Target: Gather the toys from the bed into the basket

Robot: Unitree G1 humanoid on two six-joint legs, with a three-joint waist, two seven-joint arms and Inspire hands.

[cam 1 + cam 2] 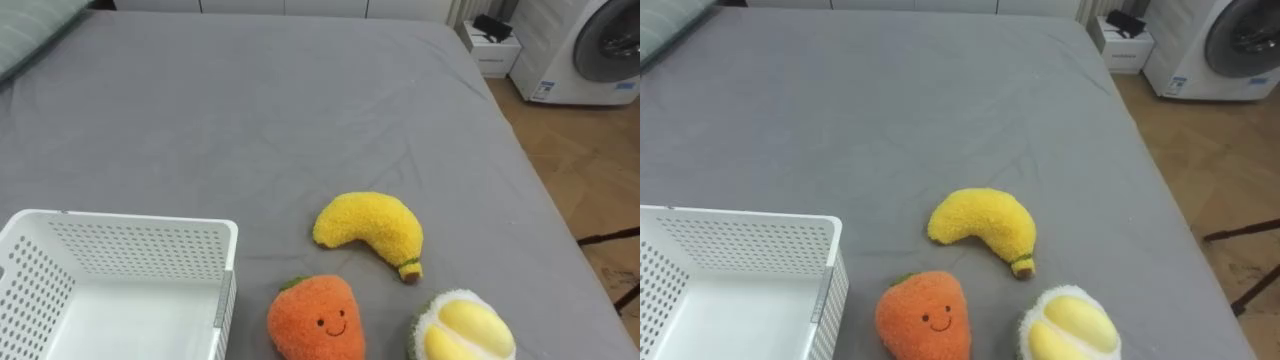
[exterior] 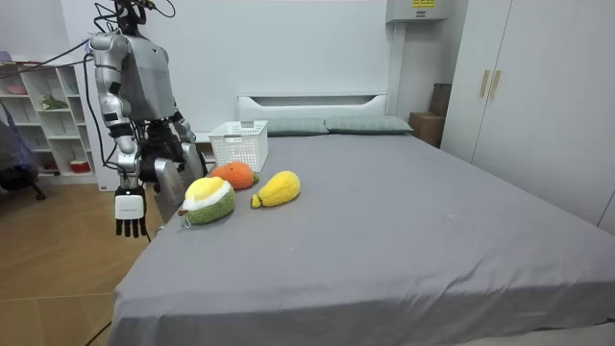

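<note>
Nearest the right hand (image 2: 130,213), up and toward the room view's right of its fingers (image 2: 131,229): durian plush (image 1: 465,328), lying near the bed's edge. Beyond it from those fingers is the orange plush with a smiling face (image 1: 315,318). Banana plush (image 1: 368,230) lies further in on the bed, stem end pointing toward the durian. All three lie apart; none touch. Farthest from the fingers, toward the headboard: white perforated basket (image 1: 150,248), standing on the bed (image 1: 250,110) just beside the orange plush. The part of its inside that shows holds no toy.

Right hand hangs at the robot's side, off the bed. Fingers straight, slightly apart, pointing at the floor, holding nothing. Left hand (image 2: 186,133): dark shape at waist height on the bed side of the body; state cannot be told.

Robot stands upright at the bed's long side, facing across it. Washing machine (image 1: 590,50) on the floor, well apart from everything above.

Judgement: first step, nothing collected yet, reach not begun. Next move calls for raising a hand over the mattress edge, spreading the fingers wide over one plush and closing them round its soft body. Durian suits the right hand but must pass over the orange plush to reach the basket. Orange plush is the shortest carry.
</note>
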